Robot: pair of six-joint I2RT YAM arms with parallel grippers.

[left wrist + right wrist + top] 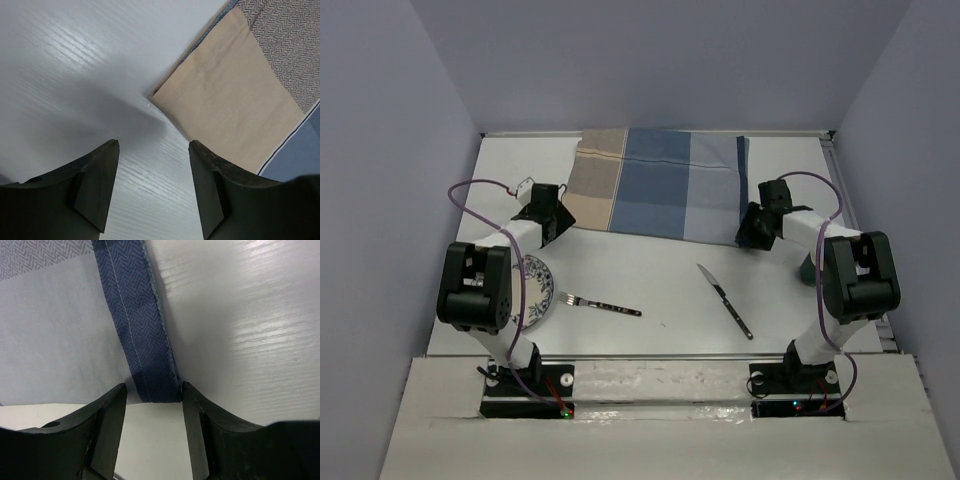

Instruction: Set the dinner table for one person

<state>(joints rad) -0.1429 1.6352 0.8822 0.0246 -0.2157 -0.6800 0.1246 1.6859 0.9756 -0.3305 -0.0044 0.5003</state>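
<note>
One placemat at the dinner table's far edge; one plate, one fork, one knife nearer. Left gripper, right gripper: jaws apart.

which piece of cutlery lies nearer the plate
The fork: its tines end right beside the rim of the patterned plate on the left, while the knife lies well away, over on the right.
</note>
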